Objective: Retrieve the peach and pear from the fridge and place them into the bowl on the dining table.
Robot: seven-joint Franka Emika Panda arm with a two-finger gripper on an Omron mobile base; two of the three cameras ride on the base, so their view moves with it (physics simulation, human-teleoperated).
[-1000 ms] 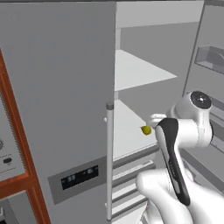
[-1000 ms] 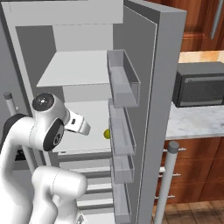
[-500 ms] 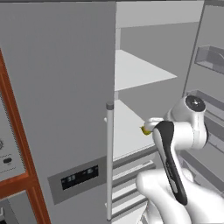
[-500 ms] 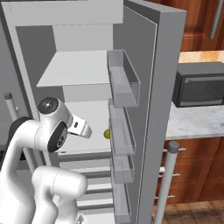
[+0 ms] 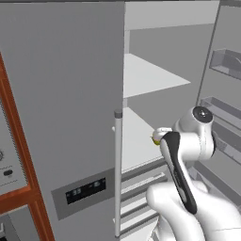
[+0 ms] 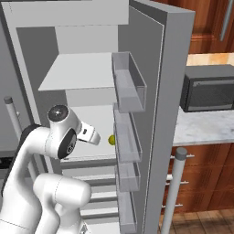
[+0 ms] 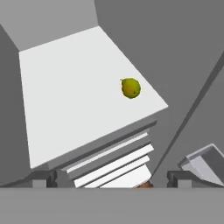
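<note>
1. The tall grey double-door fridge (image 6: pixel 151 91) stands with its right door swung open, so the white shelves inside and the clear bins on the door's inner face are on show; the left door (image 5: pixel 61 94) is shut, with its long vertical bar handle (image 5: pixel 117 174) and a dark display panel (image 5: pixel 85 190) low on its face.
2. The small yellow-green pear (image 7: pixel 130 88) lies alone on the middle white shelf (image 7: pixel 65 87), near that shelf's front corner on the open-door side. In the right base view the pear (image 6: pixel 111 139) sits close beside the door bins; in the left base view just a sliver of it (image 5: pixel 155 140) peeps out past the robot's wrist.
3. The white arm's two-finger gripper (image 7: pixel 111 179) is held in front of the shelf's edge, well apart from the pear and touching nothing.
4. Its two dark fingertips (image 7: pixel 43 178) stand wide apart at the bottom of the hand view, with nothing between them, though little of them is visible there.
5. A dark microwave (image 6: pixel 208 87) rests on a pale counter (image 6: pixel 201 125) to the right of the fridge.
</note>
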